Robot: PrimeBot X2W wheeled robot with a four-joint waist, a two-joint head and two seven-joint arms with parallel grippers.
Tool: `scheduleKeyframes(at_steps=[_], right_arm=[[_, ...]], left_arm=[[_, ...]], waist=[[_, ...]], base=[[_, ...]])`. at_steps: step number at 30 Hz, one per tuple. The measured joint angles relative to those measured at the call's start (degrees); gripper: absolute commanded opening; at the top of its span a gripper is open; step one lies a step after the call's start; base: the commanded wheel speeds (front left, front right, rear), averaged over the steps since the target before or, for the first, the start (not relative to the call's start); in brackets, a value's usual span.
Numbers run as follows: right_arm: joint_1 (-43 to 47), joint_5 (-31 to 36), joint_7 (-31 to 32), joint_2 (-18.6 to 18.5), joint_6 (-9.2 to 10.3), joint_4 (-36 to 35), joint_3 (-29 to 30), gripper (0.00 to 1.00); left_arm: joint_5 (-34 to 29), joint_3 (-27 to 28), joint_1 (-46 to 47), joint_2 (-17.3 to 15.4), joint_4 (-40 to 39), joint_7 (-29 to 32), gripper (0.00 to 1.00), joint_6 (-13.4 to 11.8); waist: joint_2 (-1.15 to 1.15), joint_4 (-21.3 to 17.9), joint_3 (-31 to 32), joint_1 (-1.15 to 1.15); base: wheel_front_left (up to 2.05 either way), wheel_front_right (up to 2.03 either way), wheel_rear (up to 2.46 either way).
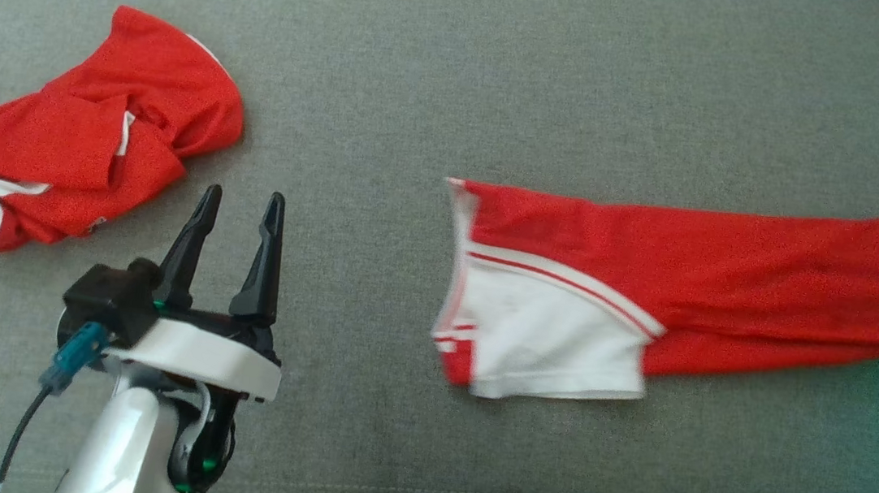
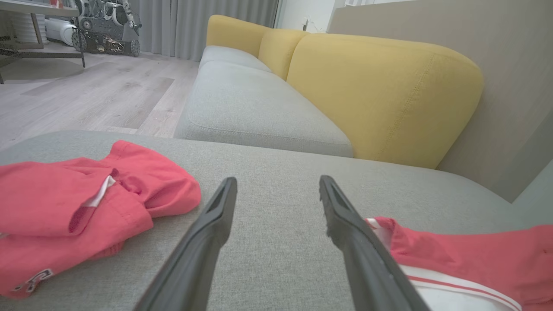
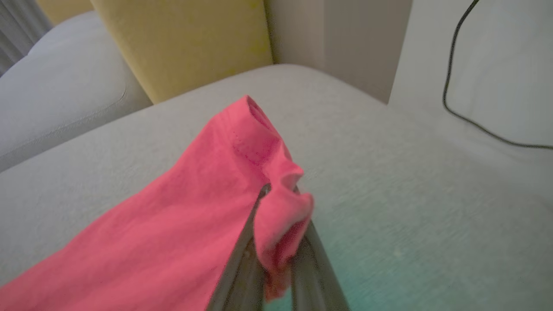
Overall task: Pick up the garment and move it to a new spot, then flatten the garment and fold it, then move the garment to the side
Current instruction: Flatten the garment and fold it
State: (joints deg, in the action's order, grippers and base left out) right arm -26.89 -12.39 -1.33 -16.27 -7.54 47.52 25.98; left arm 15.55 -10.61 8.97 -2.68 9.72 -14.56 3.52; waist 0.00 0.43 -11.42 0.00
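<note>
Left claw [image 1: 242,197] sits down at 7 o'clock, fingers spread wide. Right claw [image 3: 280,216] is pinching a bunched red end of the garment [image 1: 730,277], which is stretched out long at 3 o'clock on the grey cushion [image 1: 393,70], with a white striped panel at its other end. A second red garment [image 1: 92,136] lies crumpled at 10 o'clock.

The long garment [image 1: 730,277] on the right is bright red. A white panel at its left end is crossed by a thin red stripe and edged in red and white. The crumpled garment [image 1: 92,136] at the far left is the same red, with white trim and a bit of white lettering. Both lie on a plain grey woven cushion [image 1: 443,59]. The left claw [image 1: 241,203] has black fingers, a white band and a teal plug. Farther off, the sofa backrest [image 2: 380,95] is mustard yellow and the floor [image 2: 86,99] is pale wood grain.
</note>
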Motion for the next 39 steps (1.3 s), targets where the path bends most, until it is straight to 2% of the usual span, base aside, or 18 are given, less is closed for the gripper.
scheduleKeyframes(at_steps=[3, 7, 11, 15, 18, 23, 25, 32, 36, 39], right_arm=[[-1.5, 3.0, -1.6, -0.9, 0.00, 0.3, 3.5, 0.00], [-3.4, 3.8, -1.8, 1.6, 0.00, -1.8, 1.7, 0.00], [-2.9, -0.1, 0.0, 6.5, 0.00, -7.1, -5.1, 0.00], [-0.7, -6.2, 3.6, 10.7, 0.00, -15.8, -12.9, 0.00], [2.9, -12.0, 6.5, 12.3, 0.00, -22.1, -18.3, 0.00], [9.8, -22.5, 9.0, 12.9, 0.01, -29.2, -27.4, 0.00], [11.6, -26.6, 8.7, 12.9, 0.00, -29.6, -31.4, 0.00], [12.2, -31.4, 3.8, 13.1, 0.01, -25.0, -42.9, 0.00], [12.1, -31.5, 1.8, 13.1, 0.01, -21.1, -46.6, 0.00], [10.8, -26.9, -0.7, 13.1, 0.01, -16.6, -49.5, 0.00]], left_arm=[[0.9, 0.0, 0.0, 0.0, 0.0, 0.0, 1.00, -0.1], [1.9, 0.1, -0.5, 0.0, 0.0, 0.0, 1.00, -0.6], [2.4, 0.1, -2.0, 0.0, 0.1, 0.0, 1.00, -1.0], [2.9, 0.1, -3.6, 0.0, 0.1, 0.0, 1.00, -1.5], [3.5, 0.1, -4.0, 0.0, 0.1, 0.0, 1.00, -1.5], [3.8, 0.0, -4.1, 0.0, 0.1, 0.0, 1.00, -1.6], [3.9, 0.0, -4.2, 0.0, 0.0, 0.0, 1.00, -2.0], [4.8, -0.3, -4.8, 0.0, 0.0, 0.0, 1.00, -2.0], [4.8, -0.4, -5.2, 0.0, 0.2, 0.0, 1.00, -2.0], [4.8, -0.4, -5.2, 0.0, 0.2, 0.0, 1.00, -2.1]], waist=[[0.00, 0.2, 0.8, 0.00], [0.00, 0.3, 2.4, 0.00], [0.00, 0.1, 4.5, 0.00], [0.00, -0.2, 6.7, 0.00], [0.00, -0.3, 7.9, 0.00], [0.00, 0.5, 9.2, 0.00], [0.00, 1.0, 9.5, 0.00], [0.00, 2.9, 9.6, 0.00], [0.00, 3.9, 9.4, 0.00], [0.00, 4.7, 9.0, 0.00]], base=[[0.00, 0.00, 0.00], [0.00, 0.00, 0.00], [0.00, 0.00, 0.00], [0.00, 0.00, 0.00], [0.00, 0.00, 0.00], [0.00, 0.00, 0.00], [0.00, 0.00, 0.00], [0.00, 0.00, 0.00], [0.00, 0.00, 0.00], [0.00, 0.00, 0.00]])
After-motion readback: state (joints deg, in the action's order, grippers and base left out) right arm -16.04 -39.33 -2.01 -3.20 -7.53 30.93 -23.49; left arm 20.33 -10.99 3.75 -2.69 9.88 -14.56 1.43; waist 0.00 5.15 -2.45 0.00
